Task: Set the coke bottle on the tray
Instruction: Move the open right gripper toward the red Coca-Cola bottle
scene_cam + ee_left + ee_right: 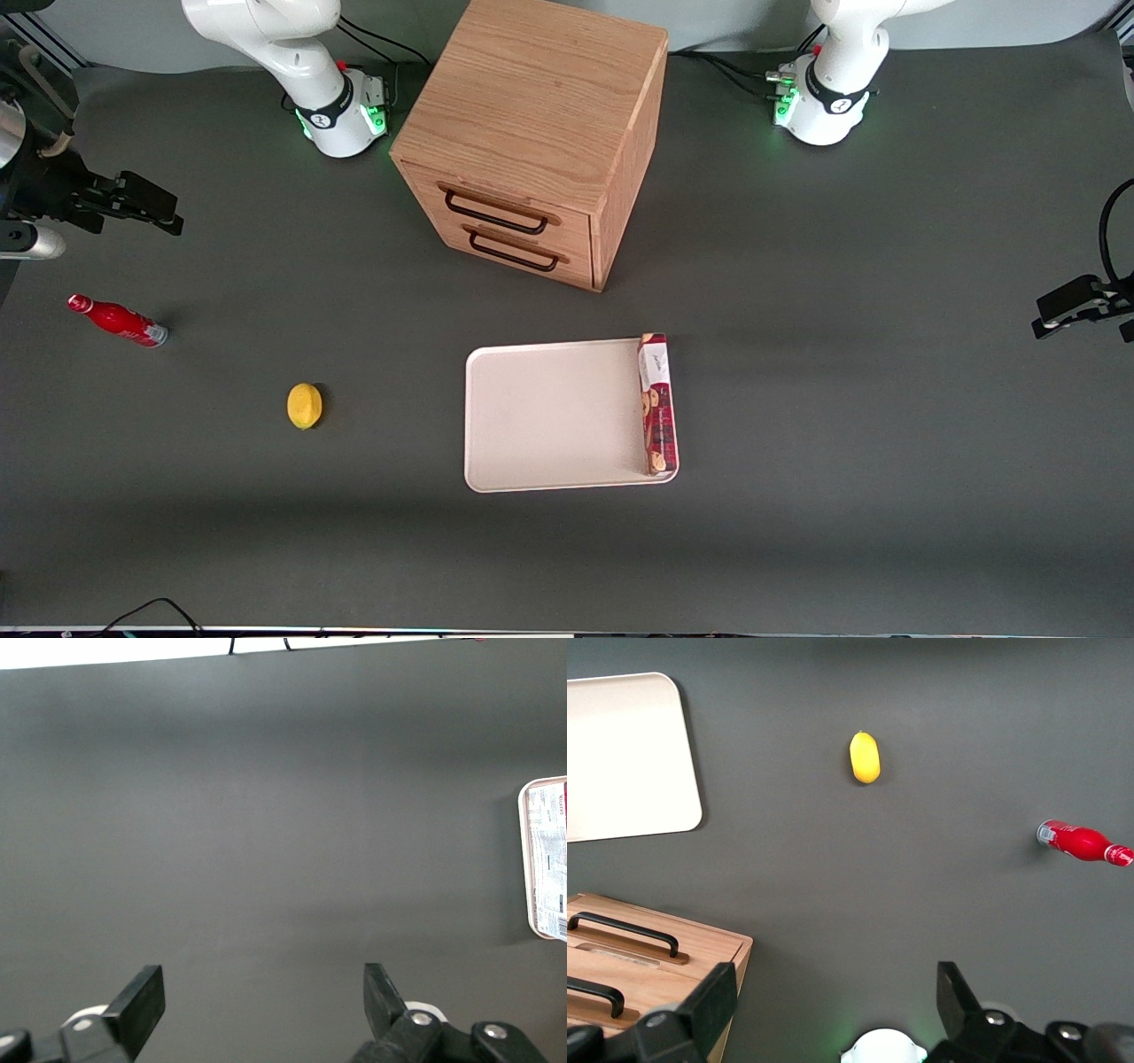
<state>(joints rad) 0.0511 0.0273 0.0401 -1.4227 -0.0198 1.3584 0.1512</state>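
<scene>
The coke bottle (117, 321) (1081, 842), small and red with a silvery base, lies on its side on the dark table toward the working arm's end. The cream-white tray (549, 416) (620, 753) lies flat near the table's middle, in front of the drawer cabinet. My right gripper (164, 211) (833, 992) hangs above the table, farther from the front camera than the bottle and apart from it. It is open, with nothing between its fingers.
A long red biscuit box (656, 403) lies along one edge of the tray. A yellow lemon (305, 406) (865, 757) sits on the table between the bottle and the tray. The wooden drawer cabinet (532, 133) (638, 948) stands farther from the front camera than the tray.
</scene>
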